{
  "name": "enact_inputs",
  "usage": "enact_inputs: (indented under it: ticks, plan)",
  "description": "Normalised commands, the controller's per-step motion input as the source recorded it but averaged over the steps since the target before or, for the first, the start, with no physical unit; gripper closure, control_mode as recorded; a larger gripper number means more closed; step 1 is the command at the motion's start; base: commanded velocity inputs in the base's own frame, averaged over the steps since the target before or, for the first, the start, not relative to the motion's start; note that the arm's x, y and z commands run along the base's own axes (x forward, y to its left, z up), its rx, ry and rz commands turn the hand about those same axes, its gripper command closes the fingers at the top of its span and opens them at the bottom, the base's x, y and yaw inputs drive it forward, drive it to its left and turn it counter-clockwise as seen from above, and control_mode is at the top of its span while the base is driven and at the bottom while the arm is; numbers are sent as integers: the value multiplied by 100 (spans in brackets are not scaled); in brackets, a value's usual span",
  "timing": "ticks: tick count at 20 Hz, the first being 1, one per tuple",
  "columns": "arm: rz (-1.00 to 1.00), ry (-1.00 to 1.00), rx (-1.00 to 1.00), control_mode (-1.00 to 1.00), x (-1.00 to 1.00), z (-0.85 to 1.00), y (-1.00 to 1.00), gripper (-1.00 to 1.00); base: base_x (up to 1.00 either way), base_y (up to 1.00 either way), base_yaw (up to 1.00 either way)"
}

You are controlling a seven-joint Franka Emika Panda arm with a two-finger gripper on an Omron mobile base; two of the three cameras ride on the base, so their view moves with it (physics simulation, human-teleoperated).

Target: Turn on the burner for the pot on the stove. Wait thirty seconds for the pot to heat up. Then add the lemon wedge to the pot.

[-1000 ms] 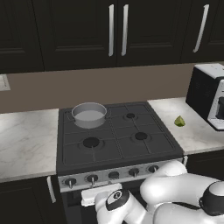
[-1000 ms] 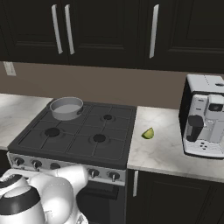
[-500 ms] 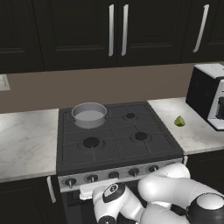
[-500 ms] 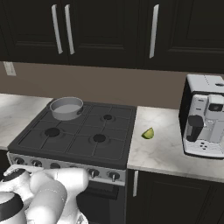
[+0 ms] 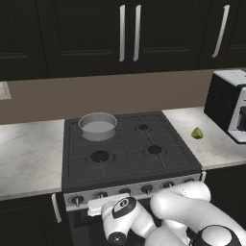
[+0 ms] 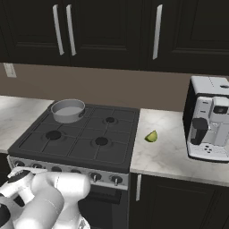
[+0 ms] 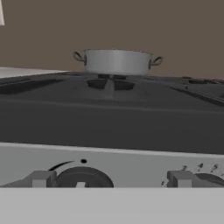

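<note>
The silver-grey pot (image 5: 98, 126) (image 6: 68, 110) (image 7: 117, 61) stands on the back left burner of the black stove (image 5: 144, 158) (image 6: 85, 147). The yellow-green lemon wedge (image 5: 197, 133) (image 6: 152, 136) lies on the marble counter to the right of the stove. My gripper (image 5: 98, 205) (image 7: 110, 179) hangs low, level with the silver knob strip and close in front of it. It is open, its fingertips (image 7: 41, 178) set wide apart with nothing between them. A dark knob (image 7: 83, 177) sits just right of the left fingertip, in line below the pot.
A row of dark knobs (image 5: 125, 192) (image 6: 95, 177) runs along the stove's front. A white and black coffee machine (image 5: 233, 105) (image 6: 210, 118) stands on the right counter. Marble counter (image 5: 29, 153) lies left of the stove. Dark cabinets hang above.
My arm has folded further down and leftward in front of the stove. The jaws stay open. Pot and lemon wedge have not moved.
</note>
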Motion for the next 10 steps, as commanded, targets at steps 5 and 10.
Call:
enact_inputs:
  ticks: [5,10]
  plan:
    - [0,0,-3,-100,0,-40,0,-100,0,0,0]
    - [0,0,0,-100,0,0,0,-100,0,0,0]
